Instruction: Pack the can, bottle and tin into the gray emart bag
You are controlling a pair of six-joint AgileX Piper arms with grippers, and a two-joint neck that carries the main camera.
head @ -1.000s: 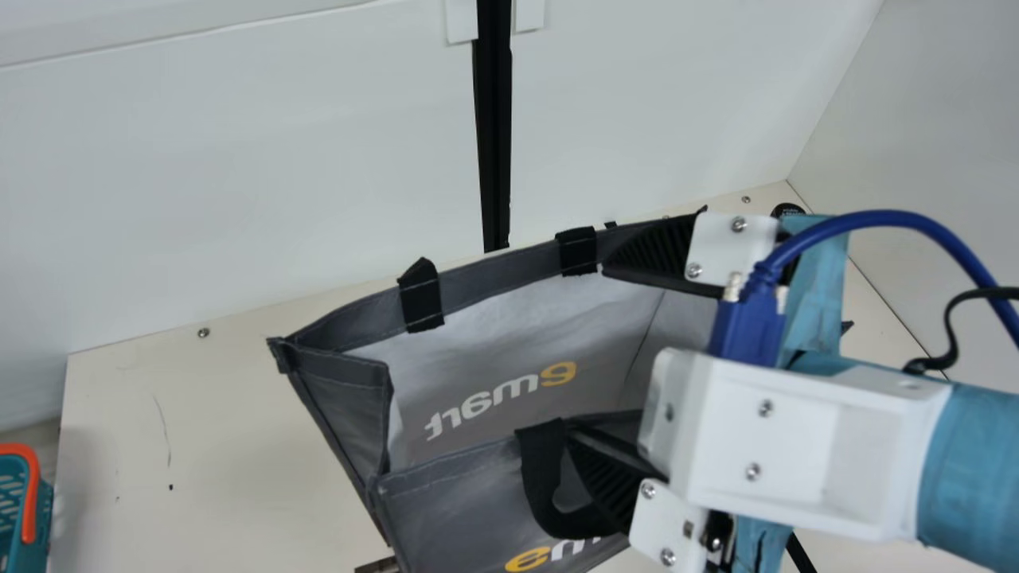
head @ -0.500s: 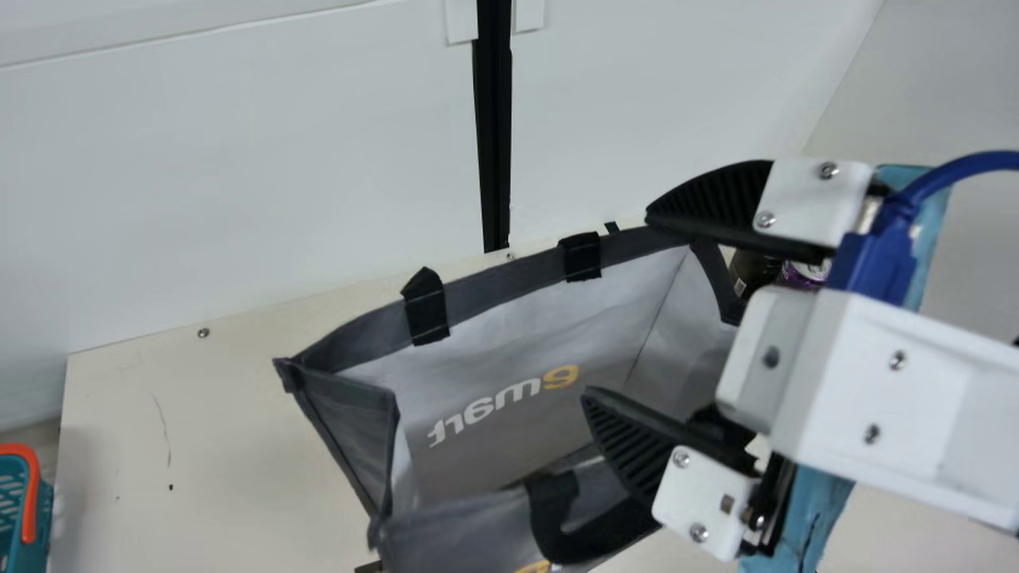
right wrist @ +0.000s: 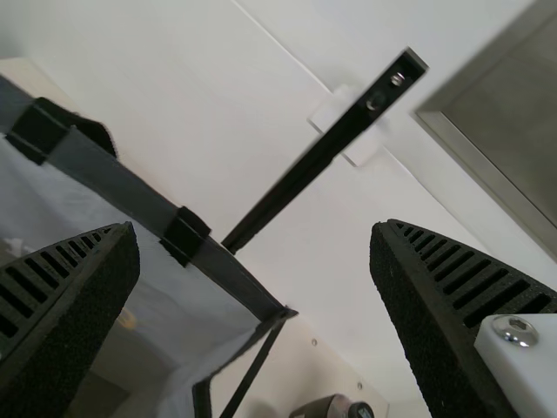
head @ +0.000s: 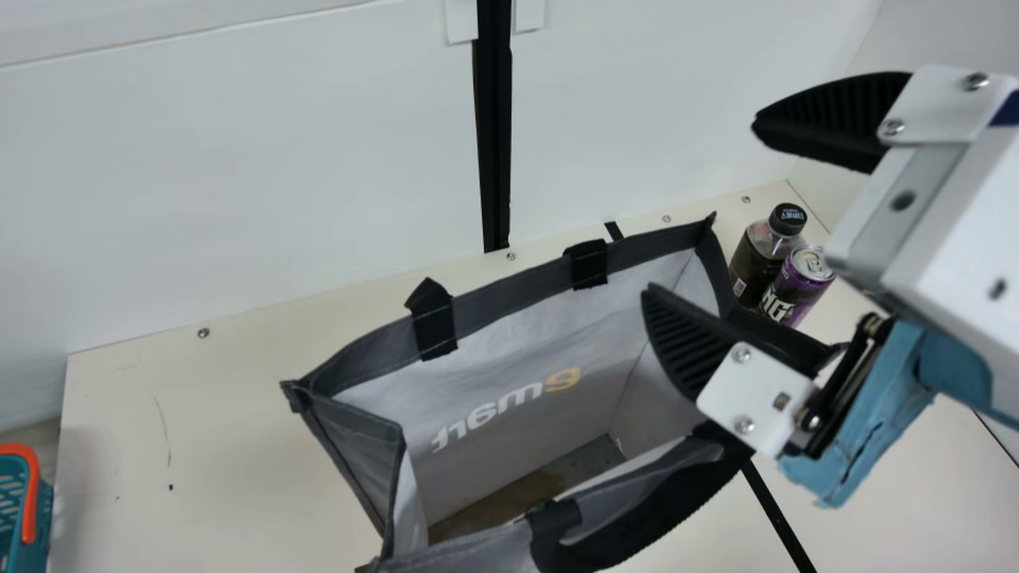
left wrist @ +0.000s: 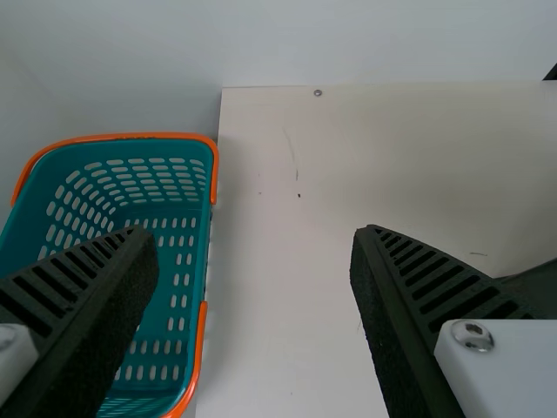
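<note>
Gray emart bag point(head: 358, 454) stood open; bottle and can waited outside

The black-capped bottle point(head: 756, 267) and the purple can point(head: 796, 286) stood upright, close together, at the table's point(head: 239, 414) far right, just past the bag's right end. The right gripper point(head: 700, 208) hung over that end, its fingers apart. The left gripper point(left wrist: 252, 235) had its fingers spread too, near the teal basket point(left wrist: 130, 137) at the left.

Over the desk's point(head: 239, 438) left part, passage is allowed between basket point(head: 9, 509) and bag point(head: 509, 350). The bag's open mouth is partly overhung by the right gripper point(head: 699, 203). Toward the far right corner, the way is narrowed by bottle point(head: 752, 267) and can point(head: 798, 288).
</note>
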